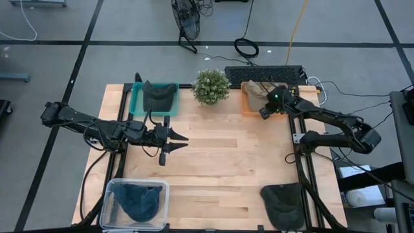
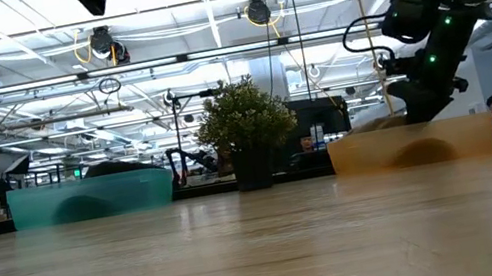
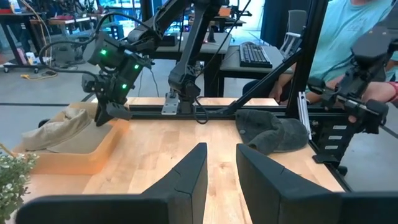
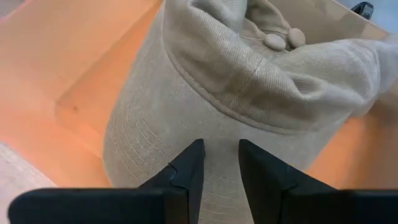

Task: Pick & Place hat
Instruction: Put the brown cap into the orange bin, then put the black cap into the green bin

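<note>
1. While the right gripper (image 4: 214, 163) hangs low over the orange bin (image 1: 248, 103), its fingers stand slightly parted just above the tan hat (image 4: 205, 93), gripping nothing.
2. That hat lies crumpled inside the bin.
3. Over mid-table, the left gripper (image 1: 180, 142) hovers, fingers parted and empty.

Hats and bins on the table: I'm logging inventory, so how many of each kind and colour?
Tan hat: 1, in the orange bin
Dark grey hats: 2, one in the teal bin, one loose
Blue hat: 1, in the clear bin
Bins: 3
Potted plant: 1
Total: 8
</note>
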Controlling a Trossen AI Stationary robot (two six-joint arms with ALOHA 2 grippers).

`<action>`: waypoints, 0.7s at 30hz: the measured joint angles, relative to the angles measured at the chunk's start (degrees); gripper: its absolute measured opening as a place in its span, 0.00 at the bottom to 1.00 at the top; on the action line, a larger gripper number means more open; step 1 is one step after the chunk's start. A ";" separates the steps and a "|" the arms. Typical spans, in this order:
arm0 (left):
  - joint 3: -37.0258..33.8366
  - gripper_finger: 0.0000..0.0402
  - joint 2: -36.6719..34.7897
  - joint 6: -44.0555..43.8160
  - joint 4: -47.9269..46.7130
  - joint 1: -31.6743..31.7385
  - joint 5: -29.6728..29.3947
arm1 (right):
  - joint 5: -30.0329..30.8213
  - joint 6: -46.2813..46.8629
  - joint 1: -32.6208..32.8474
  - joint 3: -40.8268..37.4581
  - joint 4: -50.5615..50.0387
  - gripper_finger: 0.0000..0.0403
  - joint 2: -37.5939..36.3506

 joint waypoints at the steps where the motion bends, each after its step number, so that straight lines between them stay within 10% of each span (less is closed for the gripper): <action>1: 0.00 0.24 0.00 0.03 -0.02 0.00 0.00 | -0.14 0.16 0.00 -0.06 0.12 0.23 -0.41; 21: 0.00 0.24 0.00 -0.28 -0.13 0.00 0.00 | -4.05 9.49 6.51 -3.29 1.62 0.23 -20.96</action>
